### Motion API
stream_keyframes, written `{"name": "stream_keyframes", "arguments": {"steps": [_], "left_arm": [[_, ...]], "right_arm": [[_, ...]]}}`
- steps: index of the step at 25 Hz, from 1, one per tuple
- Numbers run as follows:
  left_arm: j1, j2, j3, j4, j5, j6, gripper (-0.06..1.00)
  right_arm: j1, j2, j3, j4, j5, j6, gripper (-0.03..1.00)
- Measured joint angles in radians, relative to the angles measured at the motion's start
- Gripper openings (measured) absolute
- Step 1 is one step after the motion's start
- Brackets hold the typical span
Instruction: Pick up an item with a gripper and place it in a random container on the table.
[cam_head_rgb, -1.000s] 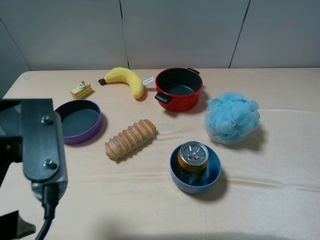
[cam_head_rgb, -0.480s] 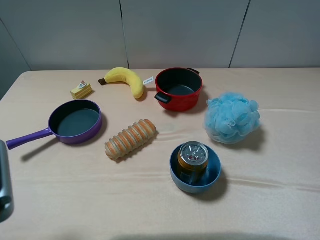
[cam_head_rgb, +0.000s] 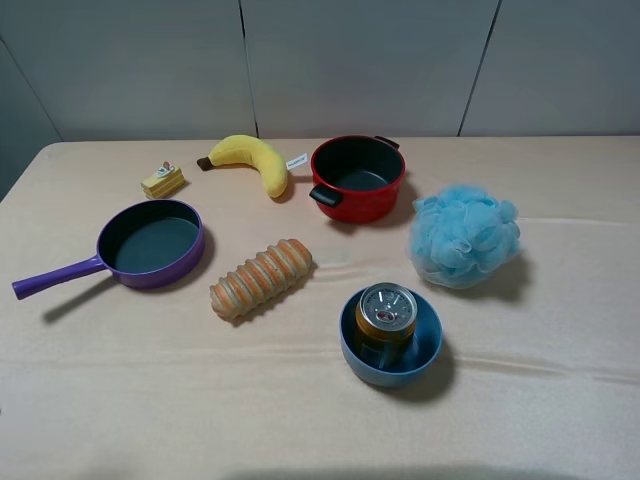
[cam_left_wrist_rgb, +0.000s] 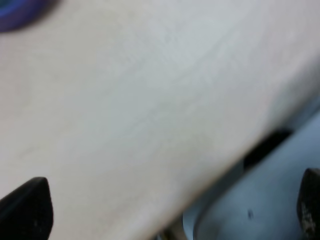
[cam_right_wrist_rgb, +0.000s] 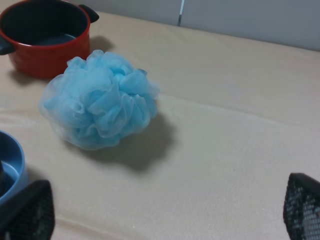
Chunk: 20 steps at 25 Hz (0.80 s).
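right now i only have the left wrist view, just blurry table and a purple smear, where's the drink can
Observer: The drink can stands upright inside the blue bowl, per the high view.
Operator: any end effector near it
Observer: No. The right end effector is open over the table, well back from the blue bath pouf.
Operator: and the purple smear
Observer: A purple long-handled pan, empty, left of the bread-roll toy.
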<state>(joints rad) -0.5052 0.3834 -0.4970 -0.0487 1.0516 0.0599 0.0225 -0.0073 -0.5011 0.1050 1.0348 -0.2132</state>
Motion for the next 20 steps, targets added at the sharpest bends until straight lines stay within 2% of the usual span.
{"name": "stream_keyframes", "arguments": {"steps": [6,9,16,20], "left_arm": [[0.193,-0.143,0.001,0.000,0.001,0.000,0.99],[0.258,-0.221,0.001,0.000,0.001,0.000,0.99],[0.358,-0.381,0.001,-0.004,0.002,0.000,0.99],[0.375,-0.387,0.001,-0.005,0.002,0.000,0.99]], "right_arm": [[0.000,0.000,0.000,0.000,0.000,0.000,0.69],[0.000,0.000,0.000,0.000,0.000,0.000,0.69],[0.000,0.000,0.000,0.000,0.000,0.000,0.69],[0.000,0.000,0.000,0.000,0.000,0.000,0.69]]}}
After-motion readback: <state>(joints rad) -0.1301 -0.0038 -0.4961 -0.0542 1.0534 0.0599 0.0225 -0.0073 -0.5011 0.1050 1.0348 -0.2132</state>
